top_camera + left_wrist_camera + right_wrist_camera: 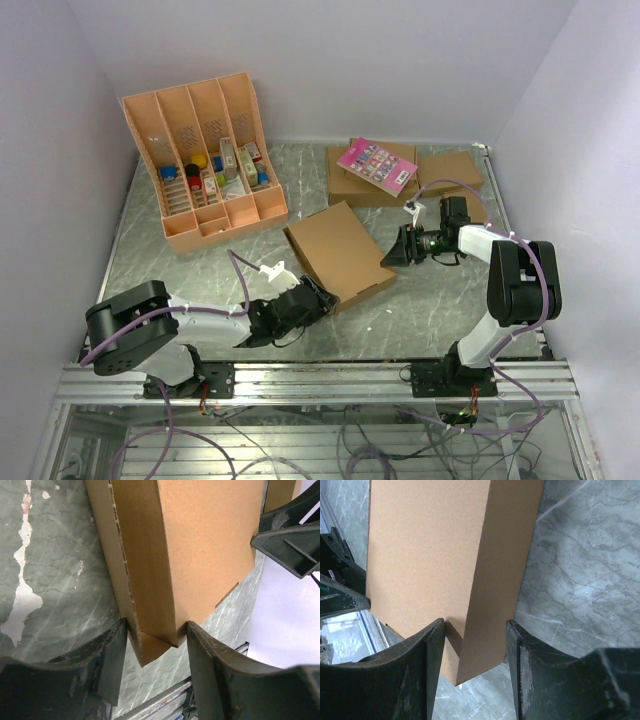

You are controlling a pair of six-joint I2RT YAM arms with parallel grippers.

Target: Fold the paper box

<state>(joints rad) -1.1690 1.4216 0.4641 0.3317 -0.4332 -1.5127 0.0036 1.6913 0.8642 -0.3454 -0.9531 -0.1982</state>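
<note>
Mid-frame, the paper box point(338, 250) lies between the hands: left hand point(318, 296) clamps its lower corner, right hand point(389, 254) its right corner.

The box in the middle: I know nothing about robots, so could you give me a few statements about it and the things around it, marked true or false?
1. The box lies between the left end effector and the right end effector. True.
2. The pink card lies on that box. False: it lies on flat cardboard at the back right.
3. The tray stands at the back right. False: it stands at the back left.
4. The right end effector has an edge of the box between its fingers. True.
</note>
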